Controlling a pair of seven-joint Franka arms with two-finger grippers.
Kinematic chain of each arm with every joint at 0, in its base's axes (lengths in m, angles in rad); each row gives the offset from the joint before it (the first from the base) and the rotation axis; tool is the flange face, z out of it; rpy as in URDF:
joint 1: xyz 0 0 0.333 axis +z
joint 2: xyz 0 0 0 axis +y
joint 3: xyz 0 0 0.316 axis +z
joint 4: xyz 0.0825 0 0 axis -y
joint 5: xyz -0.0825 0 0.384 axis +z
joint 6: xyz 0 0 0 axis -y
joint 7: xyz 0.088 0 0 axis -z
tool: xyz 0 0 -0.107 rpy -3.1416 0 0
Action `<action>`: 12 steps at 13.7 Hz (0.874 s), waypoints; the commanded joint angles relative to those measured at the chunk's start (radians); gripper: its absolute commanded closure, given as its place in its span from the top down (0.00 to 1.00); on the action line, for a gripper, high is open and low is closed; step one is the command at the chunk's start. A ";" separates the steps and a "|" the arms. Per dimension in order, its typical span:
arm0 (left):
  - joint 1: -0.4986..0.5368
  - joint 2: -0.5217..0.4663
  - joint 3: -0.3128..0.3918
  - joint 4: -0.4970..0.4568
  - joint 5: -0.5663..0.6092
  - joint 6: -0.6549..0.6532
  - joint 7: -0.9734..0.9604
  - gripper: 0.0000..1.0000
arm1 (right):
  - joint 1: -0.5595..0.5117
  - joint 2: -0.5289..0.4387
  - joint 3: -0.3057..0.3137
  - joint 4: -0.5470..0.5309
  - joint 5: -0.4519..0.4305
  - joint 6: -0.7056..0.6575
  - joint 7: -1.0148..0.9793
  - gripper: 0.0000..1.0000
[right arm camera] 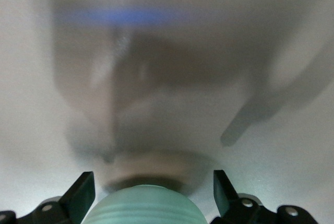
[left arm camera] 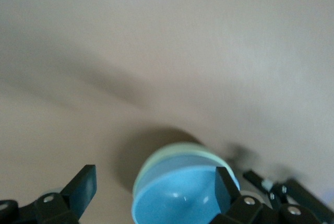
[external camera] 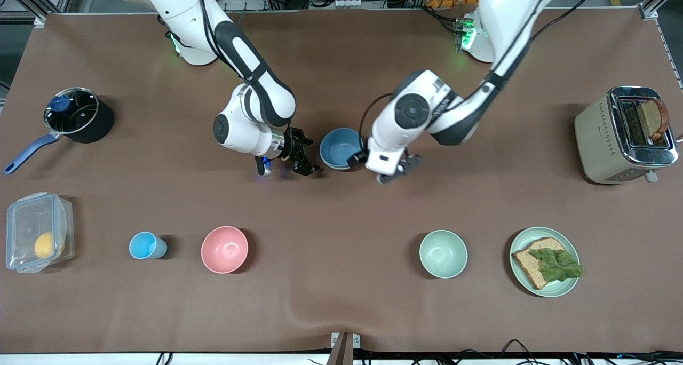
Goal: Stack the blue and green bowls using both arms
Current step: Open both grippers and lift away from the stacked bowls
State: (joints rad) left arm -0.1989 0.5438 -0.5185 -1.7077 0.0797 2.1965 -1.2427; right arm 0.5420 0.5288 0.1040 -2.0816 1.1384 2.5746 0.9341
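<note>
Blue bowl [external camera: 340, 148] sits nested in green bowl [left arm camera: 175, 153] mid-table, between both grippers. Left gripper [external camera: 399, 170] fingers spread wide, holding nothing, just beside the stack. Right gripper [external camera: 304, 154] also spread wide, empty, by the stack's rim.

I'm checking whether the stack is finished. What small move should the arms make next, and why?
Probably lift the left gripper straight up and away. The blue bowl already sits nested in the green bowl, and both the left and right gripper stand open beside the stack, holding nothing.
</note>
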 commanded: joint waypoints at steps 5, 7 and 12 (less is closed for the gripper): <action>0.248 -0.084 -0.003 0.184 0.078 -0.355 0.314 1.00 | -0.160 -0.052 -0.001 -0.006 -0.130 -0.216 -0.052 1.00; 0.335 -0.090 -0.003 0.247 0.077 -0.412 0.411 1.00 | -0.239 -0.075 -0.001 0.003 -0.247 -0.345 -0.055 1.00; 0.449 -0.162 -0.006 0.266 0.075 -0.448 0.665 1.00 | -0.445 -0.098 0.000 0.061 -0.455 -0.654 -0.213 1.00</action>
State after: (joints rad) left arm 0.2328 0.4291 -0.5133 -1.4343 0.1403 1.7766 -0.6504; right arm 0.1590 0.4519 0.0878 -2.0306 0.7514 1.9947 0.7729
